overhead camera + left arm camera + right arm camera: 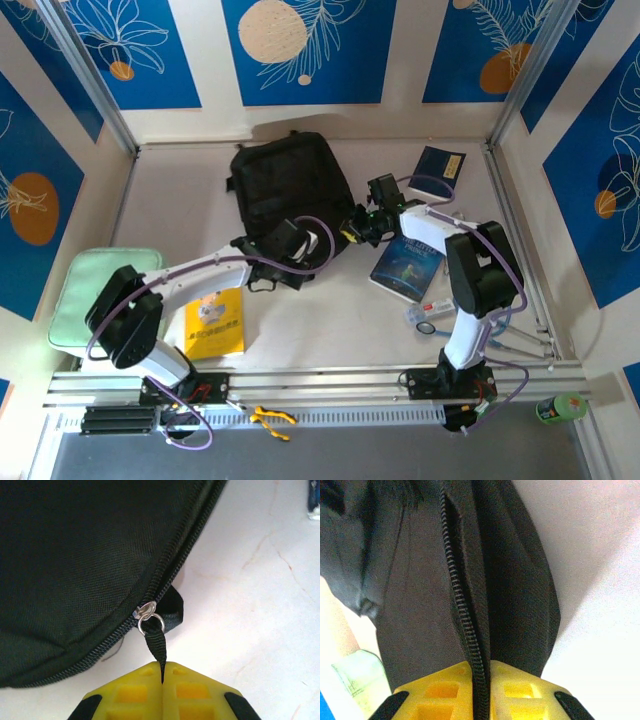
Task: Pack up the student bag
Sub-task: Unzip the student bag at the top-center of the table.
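The student bag is a black backpack lying flat at the back middle of the table. My left gripper is at its near right corner. In the left wrist view its yellow fingers are shut on the black zip pull strap, which hangs from the silver slider on the bag. My right gripper is at the bag's right edge. In the right wrist view it pinches the zip edge of the black fabric, with the zip teeth running between its fingers.
A yellow book lies near the left arm. A blue book lies by the right arm and a small dark blue book at the back right. A pale green pad sits at the left edge. A clear bottle lies front right.
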